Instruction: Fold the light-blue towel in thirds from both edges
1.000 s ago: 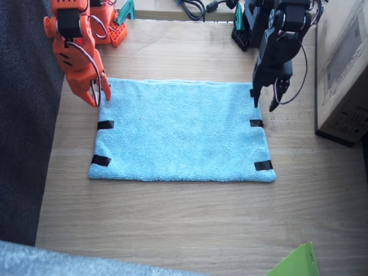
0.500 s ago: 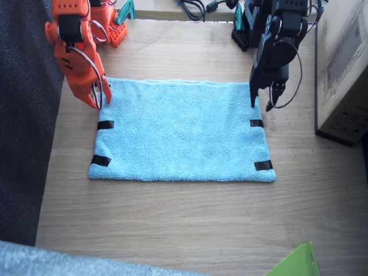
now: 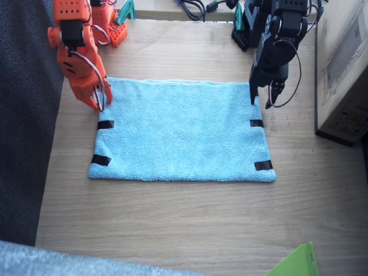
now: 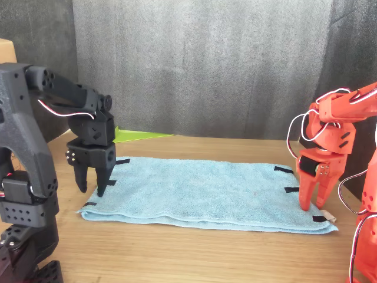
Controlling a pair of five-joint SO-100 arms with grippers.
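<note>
Towel (image 3: 181, 131) lies flat and unfolded mid-table (image 3: 172, 230). Over the last second the right gripper (image 3: 99, 99) has dropped onto its far corner and the left gripper (image 3: 261, 102) has edged in over the opposite one. Left jaws apart; right jaws slightly apart, hovering, nothing clamped in the front view (image 4: 312, 203). Looks like pre-grasp; no fold started.

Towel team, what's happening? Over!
Left gripper and right gripper: jaws open, at far corners. Light-blue towel flat, unfolded. Nothing blocking.
</note>
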